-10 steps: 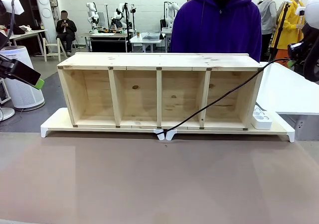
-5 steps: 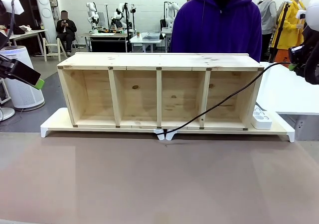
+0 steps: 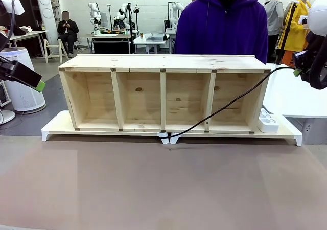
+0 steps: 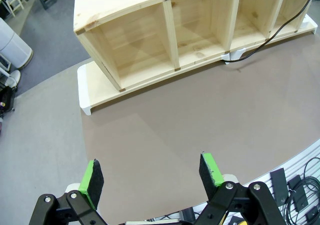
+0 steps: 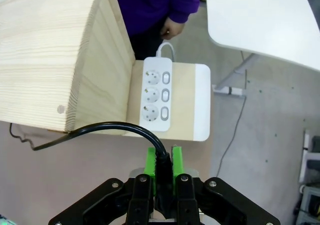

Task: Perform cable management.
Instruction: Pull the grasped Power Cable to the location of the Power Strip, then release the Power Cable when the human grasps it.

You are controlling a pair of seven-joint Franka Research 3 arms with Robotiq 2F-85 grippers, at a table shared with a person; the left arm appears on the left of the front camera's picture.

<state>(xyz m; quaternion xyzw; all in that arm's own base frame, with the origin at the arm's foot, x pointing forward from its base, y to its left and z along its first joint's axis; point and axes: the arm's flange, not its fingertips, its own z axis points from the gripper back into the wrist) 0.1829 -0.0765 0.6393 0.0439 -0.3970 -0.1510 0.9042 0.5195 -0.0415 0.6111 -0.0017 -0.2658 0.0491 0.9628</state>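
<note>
- While the right gripper hangs above the shelf's right end, we note its green pads pinched tight on the plug end of the cable.
- In the right wrist view the cord arcs out of the jaws to the left and drops past the end wall of the wooden shelf.
- In the front view the cable runs in a slack curve from the gripper at the right edge, diagonally down across the rightmost compartment, to the gap between the white feet at the middle of the shelf's base board, where it meets the bench.
- The white power strip lies on the base board just beside the shelf's right end, below and to the left of the held plug in the front view; all three sockets look free.
- The left gripper hovers over bare bench in front of the shelf's left end, jaws spread wide, holding nothing.
- A person in a purple hoodie stands behind the shelf; one hand shows near the strip in the right wrist view.
- We judge the step in hand to be carrying the plug toward the strip.
- Next move, we reckon: lower the plug, line its pins with a socket and press straight down, minding slack so the cord does not snag the shelf corner.
</note>
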